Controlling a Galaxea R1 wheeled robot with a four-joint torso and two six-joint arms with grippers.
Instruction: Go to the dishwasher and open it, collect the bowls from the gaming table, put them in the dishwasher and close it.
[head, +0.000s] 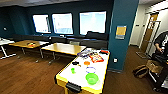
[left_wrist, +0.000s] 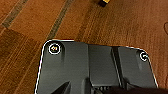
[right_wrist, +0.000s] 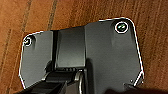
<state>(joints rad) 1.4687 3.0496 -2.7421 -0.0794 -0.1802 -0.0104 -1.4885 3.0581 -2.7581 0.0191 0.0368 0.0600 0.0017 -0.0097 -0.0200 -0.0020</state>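
The gaming table (head: 65, 79), white-topped with a yellow edge, stands just ahead in the head view. On its near end sits a lime green bowl (head: 91, 78). Behind it lies a pale bowl with a blue rim (head: 90, 69), and farther back an orange bowl (head: 86, 63). Colourful game boxes (head: 96, 58) lie at the far end of the top. The dishwasher is out of view. Both wrist views look down past the robot's dark plate onto wooden floor (left_wrist: 30, 25).
Wooden tables (head: 63, 48) stand beyond the gaming table before a dark bench and windows. A teal pillar (head: 122, 35) rises right of the table. A person (head: 161, 42) stands at the far right by a cart (head: 157, 72), with a bag (head: 140, 71) on the floor.
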